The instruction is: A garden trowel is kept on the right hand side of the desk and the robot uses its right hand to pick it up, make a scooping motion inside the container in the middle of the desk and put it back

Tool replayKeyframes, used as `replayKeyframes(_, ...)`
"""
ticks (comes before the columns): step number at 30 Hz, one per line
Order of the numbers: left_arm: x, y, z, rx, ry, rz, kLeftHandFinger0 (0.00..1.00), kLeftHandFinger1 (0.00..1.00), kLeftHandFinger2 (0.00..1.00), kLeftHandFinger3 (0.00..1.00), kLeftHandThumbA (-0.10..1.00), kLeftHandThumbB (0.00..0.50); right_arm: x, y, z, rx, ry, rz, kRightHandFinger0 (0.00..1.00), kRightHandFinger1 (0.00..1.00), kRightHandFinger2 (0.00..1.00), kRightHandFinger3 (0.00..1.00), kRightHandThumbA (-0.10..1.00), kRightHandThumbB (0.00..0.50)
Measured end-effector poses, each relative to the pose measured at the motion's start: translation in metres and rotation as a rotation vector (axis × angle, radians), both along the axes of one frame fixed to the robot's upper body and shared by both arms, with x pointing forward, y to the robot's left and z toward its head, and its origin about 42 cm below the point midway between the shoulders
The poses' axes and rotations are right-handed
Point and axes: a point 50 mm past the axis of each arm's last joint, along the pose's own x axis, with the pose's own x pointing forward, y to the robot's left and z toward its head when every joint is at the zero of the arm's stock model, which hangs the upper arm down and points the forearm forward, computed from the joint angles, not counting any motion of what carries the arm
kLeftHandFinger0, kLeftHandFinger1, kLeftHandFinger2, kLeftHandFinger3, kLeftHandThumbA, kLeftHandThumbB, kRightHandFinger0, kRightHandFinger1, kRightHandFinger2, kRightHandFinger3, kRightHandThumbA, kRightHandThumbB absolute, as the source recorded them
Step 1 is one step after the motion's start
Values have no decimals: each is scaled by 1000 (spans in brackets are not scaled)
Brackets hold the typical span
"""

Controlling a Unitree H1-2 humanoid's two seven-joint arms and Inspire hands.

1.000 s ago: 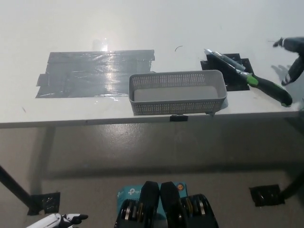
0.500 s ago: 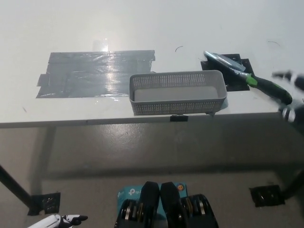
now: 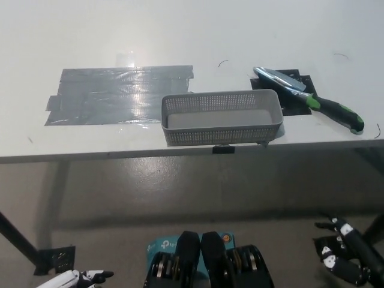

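- Head view: the black right hand (image 3: 347,257) hangs low at the bottom right, below the table (image 3: 180,36) edge. Its fingers (image 3: 333,226) are spread and loosely curled, holding and touching nothing.
- The garden trowel (image 3: 309,98) lies flat on the table, well up and away from those fingers. Its blade rests on a black patch (image 3: 298,105) and its green-and-black handle points toward the table's right front edge.
- The container (image 3: 222,135), a grey mesh basket, sits up and left of the fingers at the table's front edge, just beside the trowel blade.
- Open floor (image 3: 180,192) lies between the fingers and the table edge.
- The white left hand (image 3: 72,279) rests at the bottom left, far across from the fingers; it is open.
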Motion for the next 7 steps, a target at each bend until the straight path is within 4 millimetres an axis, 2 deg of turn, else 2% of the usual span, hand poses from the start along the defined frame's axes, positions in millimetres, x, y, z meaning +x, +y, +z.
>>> replayKeyframes(2, 0, -2, -1, -9, 0, 2, 1000, 1000, 1000, 1000, 1000, 288, 0, -6, -2, -10, -24, -27, 545, 649, 822, 1000, -63, 157)
replayKeyframes(4, 0, -5, -2, -19, 1, 5, 1000, 1000, 1000, 1000, 1000, 278, 1, -14, -1, -20, -61, -55, 556, 653, 814, 1000, -74, 153)
replayKeyframes(5, 0, -5, -3, -22, 1, 6, 1000, 1000, 1000, 1000, 1000, 252, 2, -17, 0, -25, -73, -64, 545, 648, 811, 1000, -62, 151)
replayKeyframes(7, 0, -6, -4, -26, 2, 9, 1000, 1000, 1000, 1000, 1000, 250, 3, -22, 2, -31, -94, -76, 544, 650, 812, 1000, -58, 151)
